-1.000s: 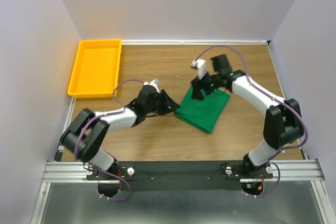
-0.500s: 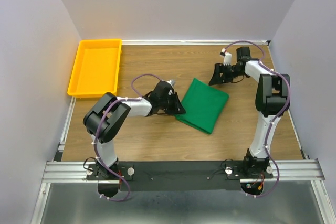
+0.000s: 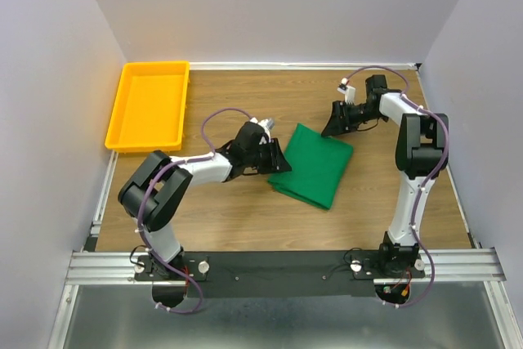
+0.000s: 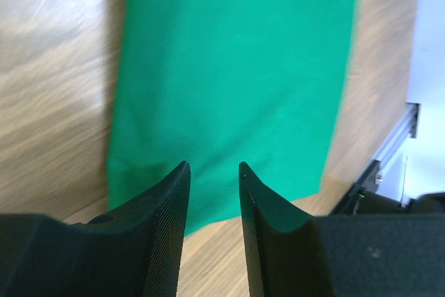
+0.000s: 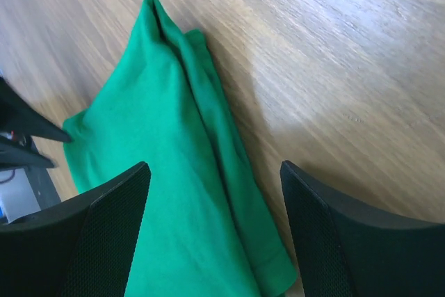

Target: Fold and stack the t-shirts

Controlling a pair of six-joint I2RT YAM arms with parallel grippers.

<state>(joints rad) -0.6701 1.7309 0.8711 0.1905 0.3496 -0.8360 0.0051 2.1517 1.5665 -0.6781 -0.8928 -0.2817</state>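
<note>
The green t-shirt [image 3: 314, 164] lies folded into a rough rectangle on the wooden table, in the middle right. My left gripper [image 3: 280, 162] is low at the shirt's left edge, jaws a narrow gap apart and holding nothing; in the left wrist view [image 4: 213, 169] the shirt [image 4: 236, 81] lies flat just beyond the fingertips. My right gripper [image 3: 330, 126] hovers at the shirt's far right corner, wide open and empty; in the right wrist view [image 5: 215, 172] the shirt's folded edge [image 5: 181, 172] lies between and below the fingers.
A yellow tray [image 3: 149, 105] stands at the back left of the table. Grey walls close in the table on the left, back and right. The aluminium rail [image 3: 278, 263] with the arm bases runs along the near edge.
The right gripper let go of the shirt and pulled back to the far right, then came a little back toward the shirt's corner. The left gripper moved right to the shirt's left edge.
</note>
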